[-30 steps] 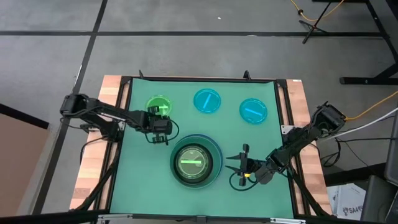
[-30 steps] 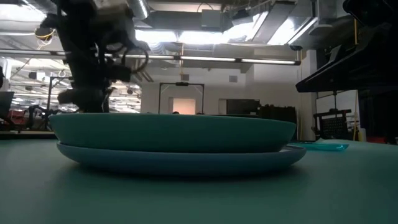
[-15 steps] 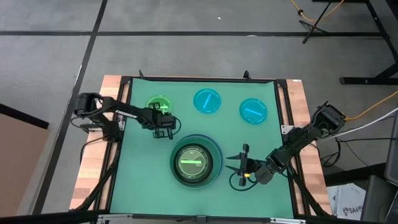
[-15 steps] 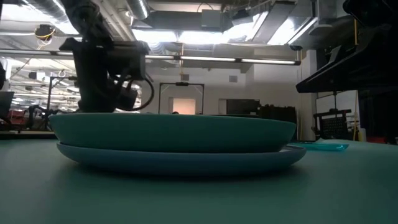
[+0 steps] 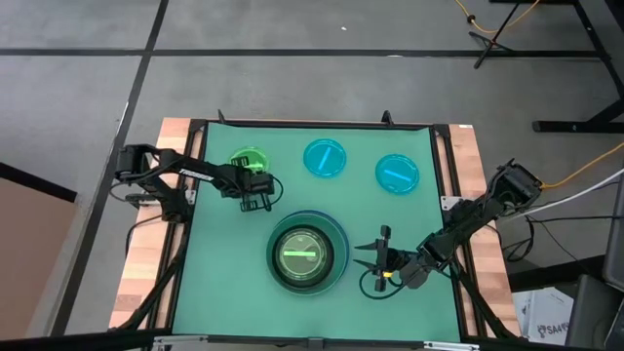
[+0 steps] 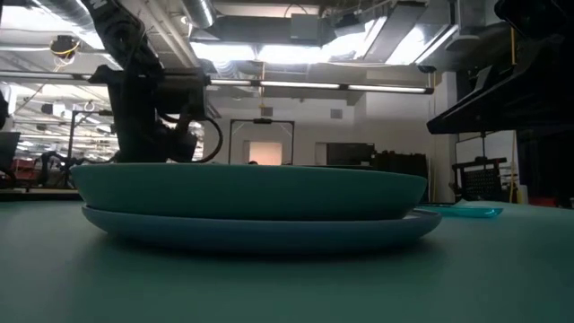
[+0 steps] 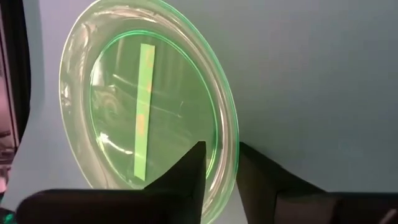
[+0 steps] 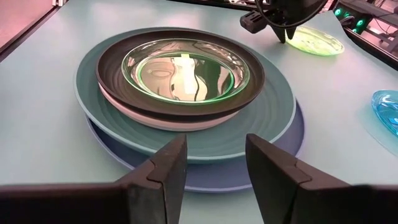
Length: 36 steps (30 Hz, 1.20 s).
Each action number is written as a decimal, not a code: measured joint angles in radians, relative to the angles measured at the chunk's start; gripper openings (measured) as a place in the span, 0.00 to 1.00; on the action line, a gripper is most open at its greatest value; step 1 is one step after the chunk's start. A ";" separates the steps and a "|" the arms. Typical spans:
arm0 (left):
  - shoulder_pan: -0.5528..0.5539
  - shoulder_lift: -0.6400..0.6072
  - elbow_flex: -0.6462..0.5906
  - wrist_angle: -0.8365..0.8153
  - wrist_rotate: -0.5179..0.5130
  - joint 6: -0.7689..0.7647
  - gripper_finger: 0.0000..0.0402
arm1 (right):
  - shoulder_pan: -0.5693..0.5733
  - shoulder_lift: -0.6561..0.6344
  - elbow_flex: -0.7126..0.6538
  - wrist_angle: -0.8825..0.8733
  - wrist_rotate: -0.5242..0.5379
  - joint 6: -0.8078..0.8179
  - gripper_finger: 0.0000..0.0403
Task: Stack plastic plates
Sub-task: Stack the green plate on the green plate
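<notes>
Wrist view showed left gripper (image 7: 219,163) fingers straddling the green plate (image 7: 149,112) rim, part open; low view hid this contact.

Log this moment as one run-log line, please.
left gripper: straddling rim of loose green plate, closing | right gripper: open, waiting beside stack | two cyan plates: unstacked

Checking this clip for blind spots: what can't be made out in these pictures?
- Low view: the stack hides the table behind it, including the left end effector's tips.
- Left wrist view: fingers straddle the bright green plate's rim; contact unclear.
- High view: the stack's order, only rims showing.
- Right wrist view: one cyan plate cut off.
</notes>
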 joint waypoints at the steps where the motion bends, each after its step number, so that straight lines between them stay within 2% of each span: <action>1: 0.003 -0.001 -0.005 0.005 0.004 0.004 0.19 | 0.000 0.000 0.000 0.000 0.000 0.000 0.39; 10: 0.001 0.002 -0.010 0.020 0.020 0.033 0.02 | 0.000 0.000 0.000 0.000 0.009 0.000 0.39; 22: -0.106 -0.122 0.021 -0.039 -0.013 -0.022 0.00 | 0.000 0.000 0.000 -0.012 0.009 0.000 0.39; 36: -0.359 -0.160 0.284 -0.152 -0.053 -0.051 0.00 | 0.000 0.000 0.000 -0.016 0.008 0.005 0.39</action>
